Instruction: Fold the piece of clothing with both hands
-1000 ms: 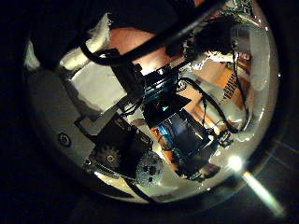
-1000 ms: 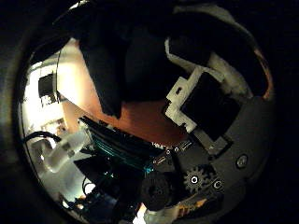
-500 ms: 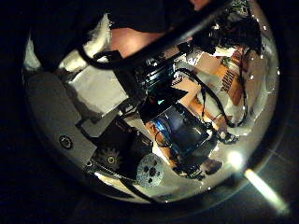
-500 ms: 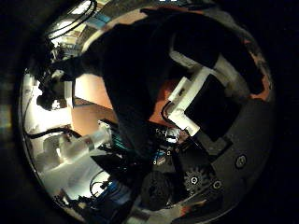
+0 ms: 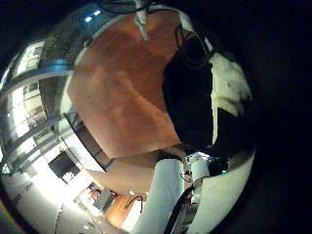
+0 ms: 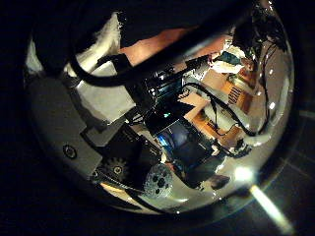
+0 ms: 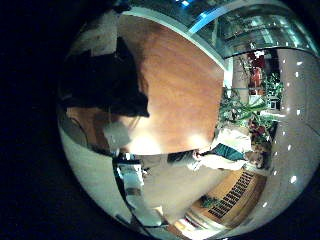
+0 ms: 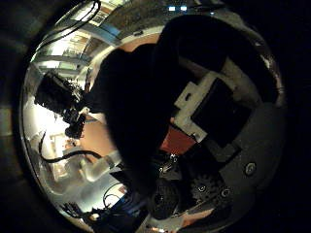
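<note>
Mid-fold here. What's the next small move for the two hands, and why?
Probably lower both hands slowly toward the table. The clothing hangs close across the right hand and beside the left hand, and the table looks some way off from both palms.

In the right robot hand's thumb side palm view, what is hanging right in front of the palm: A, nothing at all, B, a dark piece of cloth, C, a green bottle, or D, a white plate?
B: a dark, limp piece of cloth drapes across the view close to the right robot hand, covering much of the brown wooden table behind it.
</note>
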### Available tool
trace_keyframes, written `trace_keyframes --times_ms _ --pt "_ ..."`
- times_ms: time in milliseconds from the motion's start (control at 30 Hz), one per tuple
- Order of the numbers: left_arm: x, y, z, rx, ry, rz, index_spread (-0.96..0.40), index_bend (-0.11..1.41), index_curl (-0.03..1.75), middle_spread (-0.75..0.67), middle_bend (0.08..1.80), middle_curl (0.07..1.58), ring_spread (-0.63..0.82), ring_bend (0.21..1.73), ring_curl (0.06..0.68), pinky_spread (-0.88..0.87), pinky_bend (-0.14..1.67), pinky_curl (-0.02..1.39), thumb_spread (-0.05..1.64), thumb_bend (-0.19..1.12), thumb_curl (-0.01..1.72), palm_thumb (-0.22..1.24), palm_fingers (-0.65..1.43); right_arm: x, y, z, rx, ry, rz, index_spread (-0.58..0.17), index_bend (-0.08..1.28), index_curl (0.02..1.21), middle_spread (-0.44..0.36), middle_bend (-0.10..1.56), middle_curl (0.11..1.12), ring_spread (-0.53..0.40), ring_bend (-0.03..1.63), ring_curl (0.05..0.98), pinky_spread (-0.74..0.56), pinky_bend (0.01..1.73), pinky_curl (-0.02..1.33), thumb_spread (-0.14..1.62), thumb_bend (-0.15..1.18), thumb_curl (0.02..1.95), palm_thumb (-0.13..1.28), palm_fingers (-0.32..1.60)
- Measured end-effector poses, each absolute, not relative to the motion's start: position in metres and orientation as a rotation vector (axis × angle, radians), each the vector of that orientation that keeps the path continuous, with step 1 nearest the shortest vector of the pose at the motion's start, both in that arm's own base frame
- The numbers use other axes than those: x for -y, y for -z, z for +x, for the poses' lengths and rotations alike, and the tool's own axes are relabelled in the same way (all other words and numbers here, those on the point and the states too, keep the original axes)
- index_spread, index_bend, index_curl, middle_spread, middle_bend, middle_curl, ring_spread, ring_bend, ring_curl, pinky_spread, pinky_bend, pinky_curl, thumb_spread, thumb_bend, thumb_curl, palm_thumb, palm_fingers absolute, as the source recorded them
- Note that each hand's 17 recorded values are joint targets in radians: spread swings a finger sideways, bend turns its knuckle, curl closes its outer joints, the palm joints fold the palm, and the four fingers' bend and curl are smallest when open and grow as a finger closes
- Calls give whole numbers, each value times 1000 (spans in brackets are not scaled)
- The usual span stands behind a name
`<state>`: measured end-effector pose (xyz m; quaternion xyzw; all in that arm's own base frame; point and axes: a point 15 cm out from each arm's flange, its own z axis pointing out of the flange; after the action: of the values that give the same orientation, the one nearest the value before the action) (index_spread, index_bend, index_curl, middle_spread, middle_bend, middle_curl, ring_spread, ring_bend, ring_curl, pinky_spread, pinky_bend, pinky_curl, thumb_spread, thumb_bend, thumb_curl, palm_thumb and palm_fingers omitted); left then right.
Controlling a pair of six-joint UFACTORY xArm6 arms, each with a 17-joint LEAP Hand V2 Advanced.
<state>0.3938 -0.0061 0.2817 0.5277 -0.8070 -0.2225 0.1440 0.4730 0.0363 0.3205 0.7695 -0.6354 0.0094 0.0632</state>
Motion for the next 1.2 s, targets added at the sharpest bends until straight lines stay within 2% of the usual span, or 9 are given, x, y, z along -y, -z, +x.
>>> trace_keyframes --times_ms 233,400,467,500,533,600,800,1033,1200 --pt "-5 -222 421 2231 674 1548 -723 418 1335 -559 958 1027 -401 1381 534 -704 954 1068 1124 -32 494 522 1043 -46 -244 525 1831 98 2249 -360 817 1028 -174 1191 882 -209 1410 709 -214 1303 798 1282 -31 421 783 966" --pt "-16 -204 449 2183 631 1594 -694 303 1270 -546 857 987 -442 1230 501 -714 889 1003 1143 -37 445 424 723 -26 -216 539 1861 123 2205 -401 302 881 -198 1000 803 -244 1408 662 -353 1317 745 1307 -21 371 700 570" --pt "-29 -204 458 2157 603 1631 -682 284 1257 -541 821 974 -444 1203 486 -713 870 991 1146 -33 435 409 652 -13 -216 543 1890 116 2195 -414 185 821 -210 869 765 -255 1382 647 -376 1313 733 1309 -25 354 670 356" --pt "-32 -205 461 2148 584 1643 -670 263 1248 -537 822 973 -442 1187 479 -712 855 985 1152 -29 427 403 616 -3 -219 544 1914 113 2183 -428 163 786 -219 848 750 -261 1366 633 -386 1309 718 1310 -21 349 664 371" --pt "-34 -207 463 2137 567 1651 -654 244 1237 -522 788 971 -429 1164 478 -702 837 986 1154 -26 422 399 516 7 -222 544 1939 112 2169 -439 196 764 -211 772 721 -253 1291 609 -340 1243 705 1313 -24 342 648 205" --pt "-41 -212 465 2117 537 1668 -598 165 1196 -477 708 958 -396 1152 476 -685 824 984 1159 -22 410 395 373 32 -239 544 2001 96 2151 -449 221 729 -190 717 686 -223 1203 581 -233 1140 691 1308 -30 329 608 83" --pt "-48 -236 474 2149 464 1715 -381 168 1034 -206 357 830 -204 1082 460 -524 718 972 1151 -27 389 371 -32 84 -282 536 2105 44 2126 -452 201 617 -156 619 600 -169 1065 481 26 996 585 1295 -24 305 546 117" --pt "-44 -275 473 2206 409 1752 -145 146 799 136 170 622 81 885 367 -117 446 856 1137 -27 370 338 -87 105 -293 508 2070 125 2108 -405 187 552 -130 580 556 -139 999 444 188 897 528 1260 -30 283 470 126" --pt "-34 -288 466 2216 397 1738 -60 151 668 242 161 526 190 811 329 128 384 762 1135 -24 360 322 -51 112 -268 489 2031 240 2065 -371 184 501 -103 539 518 -104 939 412 280 830 478 1219 -29 272 411 118"
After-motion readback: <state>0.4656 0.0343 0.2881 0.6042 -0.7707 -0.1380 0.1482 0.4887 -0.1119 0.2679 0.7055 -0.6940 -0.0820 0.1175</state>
